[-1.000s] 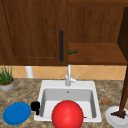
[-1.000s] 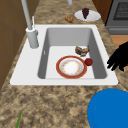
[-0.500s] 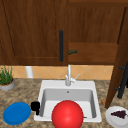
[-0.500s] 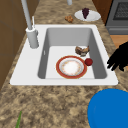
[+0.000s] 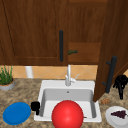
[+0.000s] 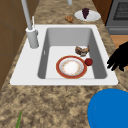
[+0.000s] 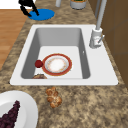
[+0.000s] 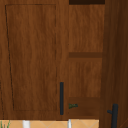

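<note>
Speckled brown stone surface point(image 5: 22, 93) carrying a white sink point(image 5: 67, 86) beneath dark wooden wall cabinets. Left cabinet door point(image 5: 32, 30) closed, with a vertical black handle point(image 5: 61, 45); right cabinet door point(image 5: 111, 45) swung open toward the viewer, its black bar handle point(image 5: 110, 74) facing right. Behind the open door, a shelf holds a small green object point(image 5: 72, 52), too small to identify. Right hand point(image 5: 121, 83) hangs in the air just right of the bar handle, apart from it, fingers pointing downward and loosely extended, holding nothing. Left hand point(image 5: 35, 106) hovers at the near left corner of the sink, just right of a blue plate point(image 5: 16, 113) on the surface; in the left side view its fingers point(image 6: 117, 61) appear spread and relaxed over the sink rim, grasping nothing. Sink basin contains a red-rimmed plate point(image 6: 71, 67), a small red fruit point(image 6: 88, 61) touching its edge, and a brown food item point(image 6: 82, 50) just beyond. A red ball-like form point(image 5: 67, 115) covers the basin's near part in the front view. Faucet point(image 5: 68, 76) stands at the far rim. Right of the sink: a small pastry point(image 7: 53, 97) and a white plate point(image 7: 22, 102) with dark grapes point(image 7: 10, 116). Potted plant point(image 5: 6, 78) at far left, a tall white upright form beside it
</note>
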Action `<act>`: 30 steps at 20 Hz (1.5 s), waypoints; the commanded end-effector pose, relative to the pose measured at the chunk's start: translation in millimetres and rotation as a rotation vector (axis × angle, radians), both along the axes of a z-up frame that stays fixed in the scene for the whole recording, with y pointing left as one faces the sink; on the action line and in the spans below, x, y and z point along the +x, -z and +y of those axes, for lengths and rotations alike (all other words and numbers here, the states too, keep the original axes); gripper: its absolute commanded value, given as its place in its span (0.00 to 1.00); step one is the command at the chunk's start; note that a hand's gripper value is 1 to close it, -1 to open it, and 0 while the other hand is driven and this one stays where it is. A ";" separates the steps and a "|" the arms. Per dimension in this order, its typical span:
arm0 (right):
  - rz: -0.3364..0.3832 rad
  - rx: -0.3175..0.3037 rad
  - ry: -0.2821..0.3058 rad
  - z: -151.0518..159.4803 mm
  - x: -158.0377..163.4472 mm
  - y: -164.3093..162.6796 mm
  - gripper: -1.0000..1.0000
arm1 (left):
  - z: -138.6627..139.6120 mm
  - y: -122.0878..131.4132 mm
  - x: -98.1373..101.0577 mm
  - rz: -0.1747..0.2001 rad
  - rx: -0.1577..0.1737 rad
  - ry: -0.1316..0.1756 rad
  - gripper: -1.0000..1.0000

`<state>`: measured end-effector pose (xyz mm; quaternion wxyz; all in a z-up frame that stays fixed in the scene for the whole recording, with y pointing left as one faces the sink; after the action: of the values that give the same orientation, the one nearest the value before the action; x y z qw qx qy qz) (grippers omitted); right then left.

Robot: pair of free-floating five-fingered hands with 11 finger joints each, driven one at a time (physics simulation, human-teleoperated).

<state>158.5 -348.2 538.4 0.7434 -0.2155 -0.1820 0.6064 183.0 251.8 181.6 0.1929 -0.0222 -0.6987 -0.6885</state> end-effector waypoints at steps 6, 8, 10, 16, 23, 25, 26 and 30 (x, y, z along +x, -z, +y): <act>0.015 -0.018 0.057 26.2 48.2 12.0 0.00 | 0.0 0.0 0.0 0.000 0.000 0.000 0.50; 0.020 -0.020 0.053 31.4 57.7 15.3 0.00 | 0.0 0.0 0.0 0.000 0.000 0.000 0.50; 0.024 -0.023 0.050 36.2 67.4 18.8 0.00 | 0.0 0.0 0.0 0.000 0.000 0.000 0.50; 0.031 -0.034 0.050 49.6 96.3 27.1 0.00 | 0.0 0.0 0.0 0.000 0.000 0.000 0.50; 0.039 -0.051 0.053 65.4 129.5 34.6 0.00 | 0.0 0.0 0.0 0.000 0.000 0.000 0.50; 0.041 -0.059 0.059 68.7 139.5 36.7 0.00 | 0.0 0.0 0.0 0.000 0.000 0.000 0.50; 0.042 -0.065 0.062 70.7 144.4 37.5 0.00 | 0.0 0.0 0.0 0.000 0.000 0.000 0.50; 0.048 -0.089 0.073 78.0 163.8 41.1 0.00 | 0.0 0.0 0.0 0.000 0.000 0.000 0.50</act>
<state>300.4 -280.2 501.1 0.7433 -0.2343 -0.1361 0.6116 183.0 251.8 181.6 0.1929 -0.0222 -0.6987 -0.6885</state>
